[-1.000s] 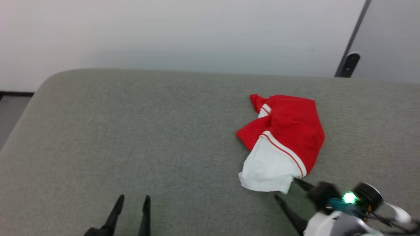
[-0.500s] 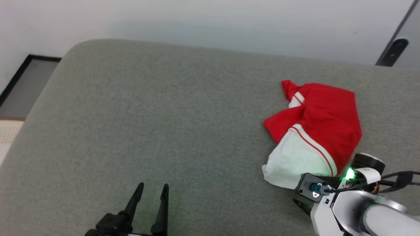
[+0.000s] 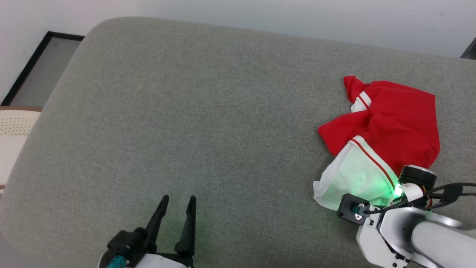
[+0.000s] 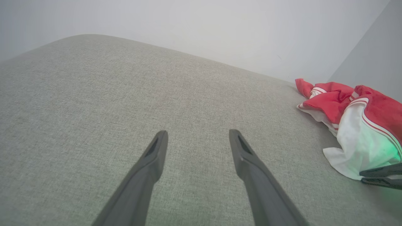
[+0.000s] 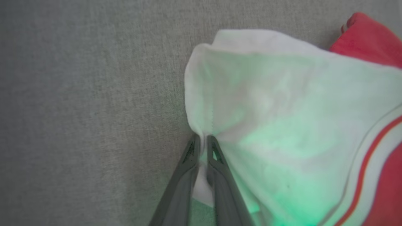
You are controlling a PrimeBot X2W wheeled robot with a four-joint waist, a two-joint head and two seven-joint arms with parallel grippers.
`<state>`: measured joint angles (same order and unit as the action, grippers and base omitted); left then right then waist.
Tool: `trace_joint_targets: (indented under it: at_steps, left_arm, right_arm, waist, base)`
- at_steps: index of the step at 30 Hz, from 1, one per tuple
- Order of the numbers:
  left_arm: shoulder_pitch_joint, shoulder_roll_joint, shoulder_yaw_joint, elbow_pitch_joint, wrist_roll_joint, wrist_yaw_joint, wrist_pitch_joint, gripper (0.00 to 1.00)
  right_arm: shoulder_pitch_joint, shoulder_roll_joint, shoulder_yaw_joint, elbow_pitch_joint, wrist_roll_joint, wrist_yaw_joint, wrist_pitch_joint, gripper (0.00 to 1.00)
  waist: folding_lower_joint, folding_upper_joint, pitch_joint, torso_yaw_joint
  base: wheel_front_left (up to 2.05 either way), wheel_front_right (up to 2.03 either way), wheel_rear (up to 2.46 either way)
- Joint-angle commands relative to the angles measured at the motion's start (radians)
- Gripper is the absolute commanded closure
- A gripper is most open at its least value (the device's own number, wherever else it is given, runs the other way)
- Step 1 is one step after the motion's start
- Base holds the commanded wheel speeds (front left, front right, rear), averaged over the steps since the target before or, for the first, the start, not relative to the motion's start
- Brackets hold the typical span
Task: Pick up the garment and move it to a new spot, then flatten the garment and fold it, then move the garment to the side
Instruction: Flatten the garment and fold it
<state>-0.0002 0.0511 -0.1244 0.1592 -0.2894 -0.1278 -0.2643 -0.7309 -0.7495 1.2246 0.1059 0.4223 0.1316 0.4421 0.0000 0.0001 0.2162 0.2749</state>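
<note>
The right gripper (image 5: 202, 142) has its two dark fingers drawn nearly together, pinching a fold at the edge of the white sleeve end of the garment (image 5: 282, 110); white cloth shows squeezed between the fingers, and a green light (image 3: 397, 190) from the wrist tints the fabric around them. In the head view the pale right forearm (image 3: 416, 234) and its black cables (image 3: 448, 190) lie over the near corner of the garment (image 3: 394, 123), hiding the fingers there. The garment sits crumpled on the right part of a grey cushion (image 3: 208, 123), its white sleeve end toward the robot, the red body bunched behind it, and a striped band between the two. A strip of bare cushion separates the red cloth from the far edge, which runs along a pale wall (image 3: 260, 13). To the left of the garment the cushion stretches wide and bare, out to its rounded far-left corner and its left edge. The left gripper (image 3: 178, 198) hovers over that bare stretch near the front edge, well apart from the garment, with its fingers spread wide and holding nothing. Beyond the left edge stand a dark-framed panel (image 3: 41, 63) and a pale slatted object (image 3: 15, 126).
</note>
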Motion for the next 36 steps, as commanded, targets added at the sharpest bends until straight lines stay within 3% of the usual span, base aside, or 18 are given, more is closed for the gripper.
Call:
trace_joint_targets:
  at_steps: [1,5,9,14,15,18,21,24,28,36]
  left_arm:
    - [-0.010,-0.001,0.003,0.001,-0.011,-0.002,0.000,0.00]
    - [-0.007,-0.001,0.009,0.001,-0.015,0.001,0.000,0.00]
    - [-0.002,-0.001,0.014,0.003,-0.007,0.001,0.000,0.00]
    - [0.011,-0.001,0.030,0.002,0.004,0.000,0.000,0.00]
    - [0.011,-0.001,0.030,0.002,0.004,0.000,0.000,0.00]
    - [0.016,-0.001,0.034,-0.001,0.007,-0.001,0.000,0.00]
    - [0.011,-0.001,0.035,-0.003,0.007,-0.002,0.000,0.00]
    - [-0.008,-0.001,0.033,-0.002,0.009,-0.003,0.000,0.00]
    - [-0.036,0.000,0.027,-0.001,0.016,-0.004,0.000,0.00]
    - [-0.085,0.004,0.010,-0.001,0.026,-0.004,0.000,0.00]
  right_arm:
    - [-0.012,-0.010,0.011,0.016,0.005,-0.002,-0.005,1.00]
    - [-0.019,0.004,-0.025,0.026,0.013,-0.002,-0.047,1.00]
    - [0.027,0.028,-0.152,0.029,0.058,-0.002,-0.105,1.00]
    - [0.112,0.065,-0.426,0.033,0.133,-0.002,-0.149,1.00]
    - [0.112,0.065,-0.426,0.033,0.133,-0.002,-0.149,1.00]
    - [0.173,0.088,-0.631,0.057,0.150,-0.002,-0.163,1.00]
    - [0.242,0.159,-0.855,0.110,0.176,-0.002,-0.181,1.00]
    - [0.272,0.218,-1.020,0.170,0.129,-0.002,-0.187,1.00]
    - [0.245,0.309,-1.145,0.253,0.075,-0.001,-0.205,1.00]
    - [0.111,0.363,-1.350,0.484,-0.082,-0.002,-0.285,1.00]
  waist:
    - [0.0000,-0.0001,0.005,-0.001]
    - [0.0000,-0.0001,-0.003,-0.021]
    - [0.0000,-0.0001,-0.023,-0.048]
    - [0.0000,-0.0001,-0.043,-0.105]
    - [0.0000,-0.0001,-0.043,-0.105]
    - [0.0000,-0.0001,-0.046,-0.145]
    - [0.0000,-0.0001,-0.041,-0.180]
    - [0.0000,-0.0001,-0.023,-0.208]
    - [0.0000,-0.0001,0.014,-0.230]
    - [0.0000,-0.0001,0.090,-0.216]
  base:
    - [0.00,0.00,0.00]
    - [0.00,0.00,0.00]
    - [0.00,0.00,0.00]
    - [0.00,0.00,0.00]
    - [0.00,0.00,0.00]
    - [0.00,0.00,0.00]
    - [0.00,0.00,0.00]
    - [0.00,0.00,0.00]
    - [0.00,0.00,0.00]
    - [0.00,0.00,0.00]
